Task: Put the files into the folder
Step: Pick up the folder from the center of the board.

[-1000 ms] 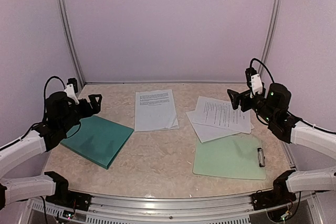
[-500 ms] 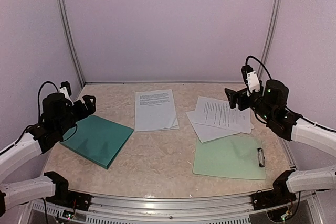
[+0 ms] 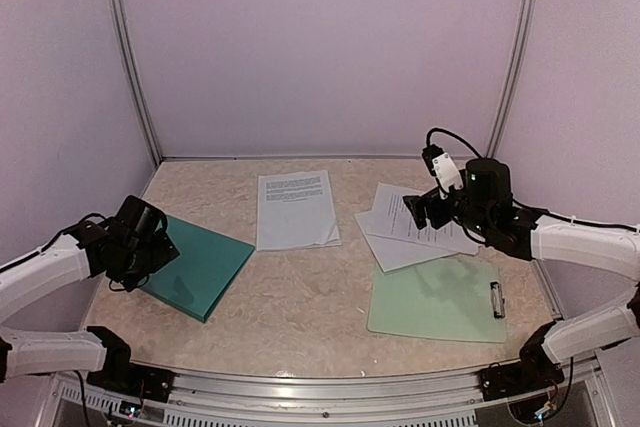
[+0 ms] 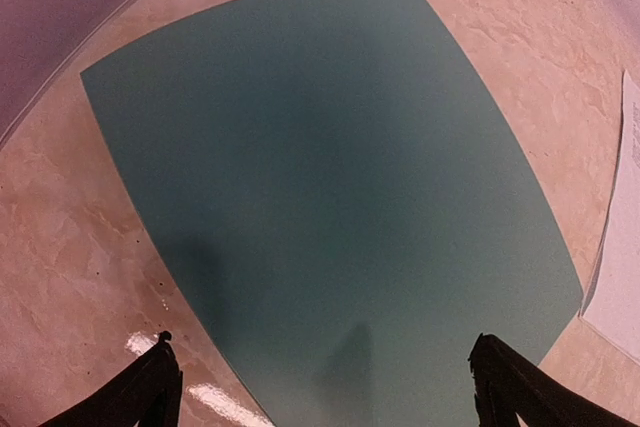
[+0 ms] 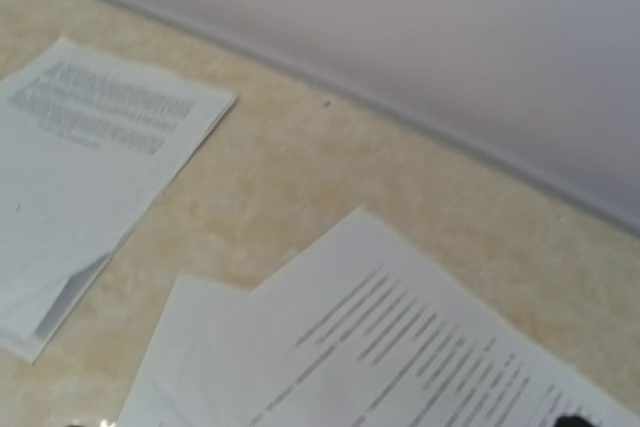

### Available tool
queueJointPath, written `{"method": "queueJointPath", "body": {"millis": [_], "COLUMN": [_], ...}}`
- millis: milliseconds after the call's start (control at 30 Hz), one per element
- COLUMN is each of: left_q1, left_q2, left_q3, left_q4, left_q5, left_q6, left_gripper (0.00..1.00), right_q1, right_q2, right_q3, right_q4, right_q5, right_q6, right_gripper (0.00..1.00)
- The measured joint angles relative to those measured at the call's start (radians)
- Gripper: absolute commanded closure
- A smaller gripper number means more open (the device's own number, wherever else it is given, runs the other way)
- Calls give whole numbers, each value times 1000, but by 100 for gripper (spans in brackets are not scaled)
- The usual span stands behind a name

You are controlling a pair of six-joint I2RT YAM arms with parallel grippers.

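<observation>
A dark teal-green flat rectangular card folder (image 3: 200, 265) lies flat on the beige marbled counter (image 3: 300, 312). The black left fingers (image 4: 145, 397) hang over the folder's left part, spread wide apart and holding nothing, with the folder's bare surface showing between them. Just right of the folder's right corner, too close to tell whether it touches, lies a neat stack of sheets (image 3: 295, 209) of white paper printed with small black text. Well to the right of the folder sits a fanned pile of sheets (image 3: 393, 250) of the same kind. The right fingers (image 3: 412, 209) hover over it, apart and empty. Nearer than that pile lies a pale mint-green clipboard (image 3: 435, 299) with a metal clip (image 3: 495, 299).
</observation>
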Motion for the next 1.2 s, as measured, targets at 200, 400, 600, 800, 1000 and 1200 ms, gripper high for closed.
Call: {"method": "queueJointPath", "body": {"millis": [200,400,600,800,1000,1200], "left_q1": [-118,-357,-462,-504,-509,-515], "left_q2": [65,227,520,828,904,912], "left_q3": [10,153,385,562,567,607], "left_q4": [3,-32,-198,-369,-479,-573], "left_q5": [19,-7,-40,-63,-49,-61], "left_q6": [35,138,227,271,288,267], "left_gripper": [3,4,10,23,34,37], "right_q1": [21,59,65,77,84,85], "right_q2": [26,89,133,149,149,152], "right_q3": [0,0,0,0,-14,-32], "right_q4": [-9,-8,0,18,50,59], "right_q5": [-64,-93,-122,-130,-137,-156], "right_q6": [31,55,89,103,112,126], "right_gripper": [1,1,1,1,1,1]}}
